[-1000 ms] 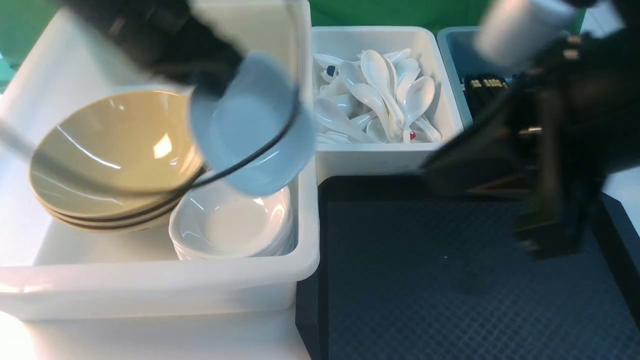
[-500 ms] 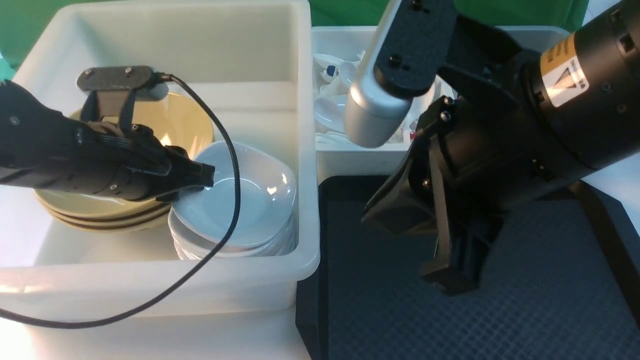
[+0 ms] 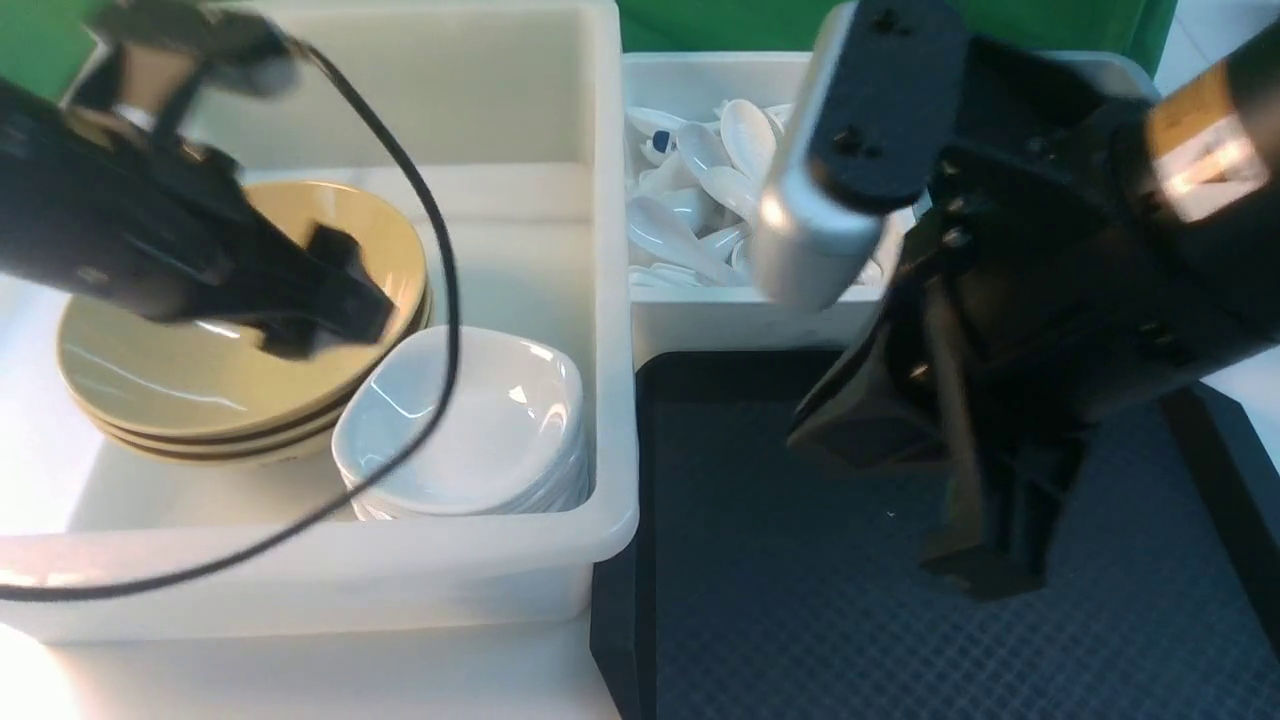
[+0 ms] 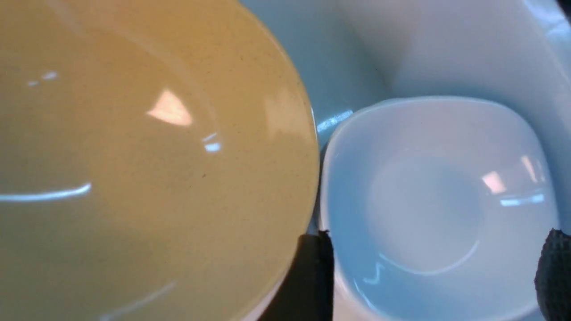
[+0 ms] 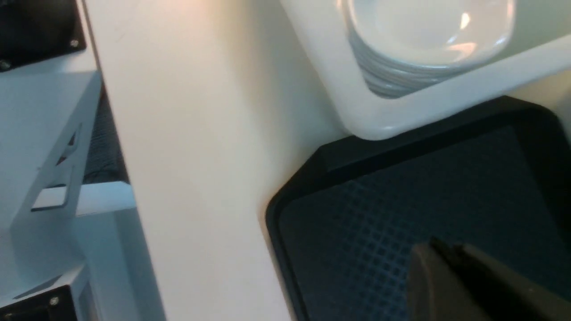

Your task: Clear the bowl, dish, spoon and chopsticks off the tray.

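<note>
Dish [image 3: 470,425], small, glossy white, rounded-square, lies on a stack [image 5: 392,78] inside a white plastic bin [image 3: 400,565]. Left gripper [image 4: 435,272] fingers are apart above it; right gripper [image 5: 446,263] fingers together over black textured tray [image 3: 800,620].

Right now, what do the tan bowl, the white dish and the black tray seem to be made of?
The bowl looks like glazed ceramic or melamine: glossy, with sharp reflections. The dish looks the same, in white. The tray is probably moulded plastic: matt, with a diamond texture.
</note>
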Available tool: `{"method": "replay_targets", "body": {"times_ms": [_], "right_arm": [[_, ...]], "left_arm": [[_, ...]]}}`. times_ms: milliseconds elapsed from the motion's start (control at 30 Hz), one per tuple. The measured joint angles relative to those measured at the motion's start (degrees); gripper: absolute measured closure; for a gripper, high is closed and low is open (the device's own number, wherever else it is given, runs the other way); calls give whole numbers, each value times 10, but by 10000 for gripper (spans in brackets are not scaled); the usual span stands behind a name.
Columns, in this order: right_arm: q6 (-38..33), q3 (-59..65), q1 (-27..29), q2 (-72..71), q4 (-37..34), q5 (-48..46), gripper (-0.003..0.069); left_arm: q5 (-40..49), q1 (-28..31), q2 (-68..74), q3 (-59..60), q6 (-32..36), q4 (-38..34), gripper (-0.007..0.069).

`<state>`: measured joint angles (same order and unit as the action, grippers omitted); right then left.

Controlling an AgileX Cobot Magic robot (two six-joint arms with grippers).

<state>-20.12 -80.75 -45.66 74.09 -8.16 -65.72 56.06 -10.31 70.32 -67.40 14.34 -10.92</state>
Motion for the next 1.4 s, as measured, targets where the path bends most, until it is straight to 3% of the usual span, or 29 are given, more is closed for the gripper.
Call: {"method": "replay_targets", "body": {"times_ms": [100,233,300,400,467,567,733,900,1400], "right_arm": [[37,0,0,-32,39,-5,581],[73,23,0,-101,74,8,580],[81,66,0,-154,76,60,579],[84,135,0,-210,77,152,578],[85,170,0,-234,78,204,578],[85,263,0,-291,77,361,573],[86,328,0,-336,65,479,565],[98,338,0,-347,63,500,561],[100,338,0,-347,63,455,548]], "left_arm": [[64,0,-63,-21,-49,71,148],[109,0,-213,30,-97,178,384],[101,0,-317,99,-117,203,530],[69,0,-434,187,-138,206,610],[47,0,-491,235,-150,206,624],[3,0,-605,336,-170,207,635],[-45,0,-694,399,-181,204,636],[-112,0,-713,402,-181,204,636],[-120,0,-713,403,-181,204,636]]}}
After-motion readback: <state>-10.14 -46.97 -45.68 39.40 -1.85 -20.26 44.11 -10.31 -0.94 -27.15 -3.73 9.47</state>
